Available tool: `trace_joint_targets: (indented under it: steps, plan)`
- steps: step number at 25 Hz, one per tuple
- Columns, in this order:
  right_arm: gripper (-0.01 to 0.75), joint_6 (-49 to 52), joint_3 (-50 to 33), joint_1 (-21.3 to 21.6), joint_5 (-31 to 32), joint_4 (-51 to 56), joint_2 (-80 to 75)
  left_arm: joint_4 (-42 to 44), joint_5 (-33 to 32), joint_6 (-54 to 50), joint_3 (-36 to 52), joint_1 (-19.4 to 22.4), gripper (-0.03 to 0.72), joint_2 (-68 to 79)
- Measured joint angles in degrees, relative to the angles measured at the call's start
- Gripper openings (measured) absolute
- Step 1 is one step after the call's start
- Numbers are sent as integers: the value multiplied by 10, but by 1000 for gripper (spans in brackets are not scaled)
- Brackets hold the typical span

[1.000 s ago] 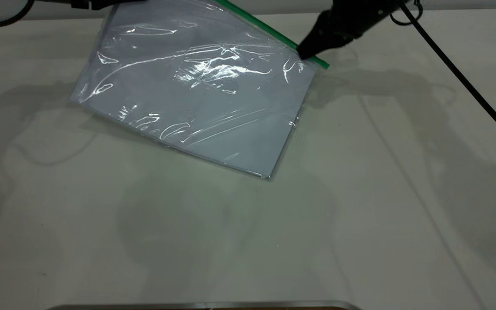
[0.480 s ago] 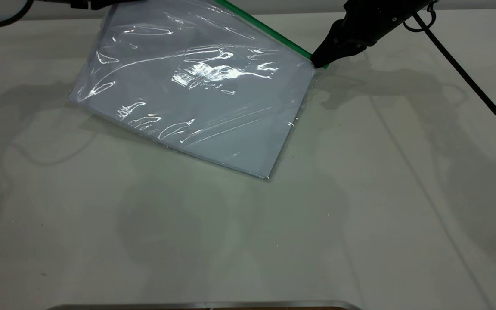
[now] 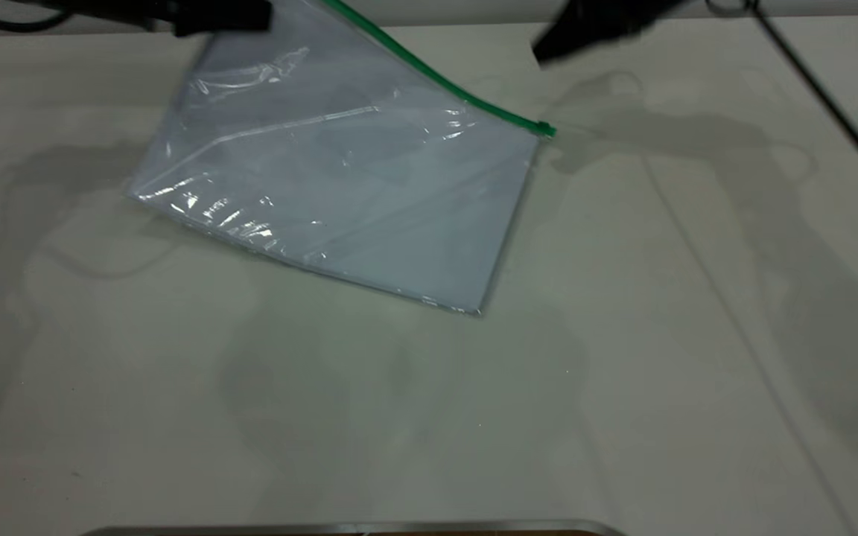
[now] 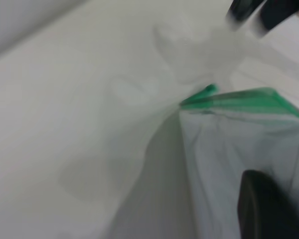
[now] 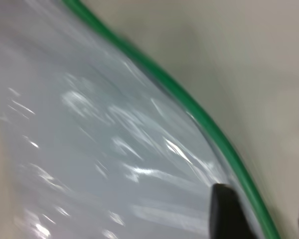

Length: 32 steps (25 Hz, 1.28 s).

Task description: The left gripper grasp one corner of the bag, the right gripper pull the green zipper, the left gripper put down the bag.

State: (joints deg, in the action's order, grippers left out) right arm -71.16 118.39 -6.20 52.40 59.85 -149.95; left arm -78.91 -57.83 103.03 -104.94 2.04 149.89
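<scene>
The bag [image 3: 339,186], a clear pouch with white sheets inside, is tilted: its near edge rests on the table and its far left corner is lifted. My left gripper [image 3: 258,15] is shut on that corner; in the left wrist view one finger [image 4: 264,209] lies against the plastic. The green zipper [image 3: 436,78] runs along the raised edge down to its slider end [image 3: 546,129] near the table. My right gripper [image 3: 544,50] hovers above and behind that end, apart from it. In the right wrist view its fingertips [image 5: 226,199] stand apart astride the green zipper [image 5: 209,124].
The pale table [image 3: 623,335] spreads out round the bag. The right arm's black cable [image 3: 824,97] hangs across the far right. A metal edge [image 3: 354,528] shows at the table's front.
My right gripper has let go of the zipper's end and lifted up and back. My left gripper has come down with the bag's corner, and the zipper now sags toward the table.
</scene>
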Motion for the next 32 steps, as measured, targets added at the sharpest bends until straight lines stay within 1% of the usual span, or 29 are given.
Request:
trace_joint_targets:
  steps: [2,3,6,8,10,12,14,17,21,24,25,28,32]
  plan:
    - [457,5,0,-3,47,21,32,-1,33,-25,0,-25,168,13]
    - [468,10,0,-6,68,29,48,-1,49,-39,0,-39,201,19]
    - [471,36,0,-23,140,37,92,2,79,-90,0,-74,342,31]
    - [467,57,0,-35,157,38,123,15,78,-113,0,-88,420,31]
    - [466,87,0,-42,163,32,154,29,71,-129,0,-92,471,21]
    - [466,122,0,-44,167,7,192,57,62,-156,0,-83,487,-6]
    - [465,173,0,-44,170,-26,229,89,43,-194,0,-64,493,-50]
    - [463,258,-1,-44,174,-91,298,142,8,-300,0,-20,496,-147]
    - [439,355,-2,-44,182,-185,415,208,-48,-468,0,36,495,-274]
    - [419,420,-2,-44,183,-262,500,266,-91,-532,0,59,495,-371]
    - [414,443,-6,-44,183,-287,528,293,-91,-545,0,62,495,-396]
    - [411,499,-47,-44,183,-351,604,371,-91,-577,0,63,495,-479]
    - [412,539,-173,-44,183,-407,712,486,-91,-655,0,61,495,-557]
